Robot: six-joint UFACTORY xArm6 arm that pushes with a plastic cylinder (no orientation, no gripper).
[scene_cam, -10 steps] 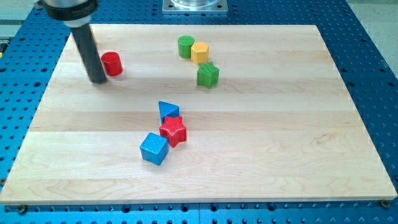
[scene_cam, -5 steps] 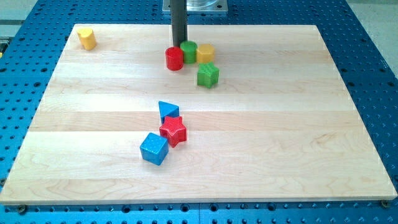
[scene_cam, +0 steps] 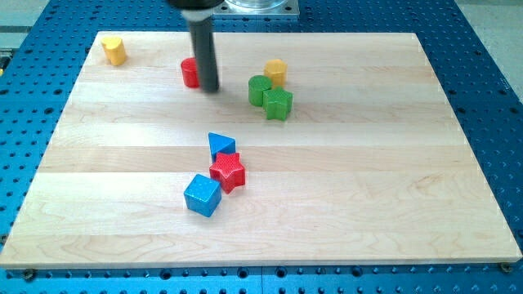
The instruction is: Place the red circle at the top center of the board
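Observation:
The red circle [scene_cam: 189,73] stands near the board's top, left of centre, partly hidden behind my rod. My tip [scene_cam: 210,88] rests on the board touching or just off the red circle's right side. A green circle [scene_cam: 259,90] and a green star [scene_cam: 278,104] sit together right of my tip, with a yellow hexagon [scene_cam: 275,71] just above them.
A yellow block [scene_cam: 113,51] sits in the top left corner. A blue triangle [scene_cam: 220,144], a red star [scene_cam: 228,171] and a blue cube [scene_cam: 202,195] cluster in the middle of the wooden board [scene_cam: 392,163]. A metal mount [scene_cam: 257,6] stands beyond the top edge.
The red circle has moved left, away from the green circle. My rod has moved left and down to the red circle's right side. The green circle has shifted down beside the green star.

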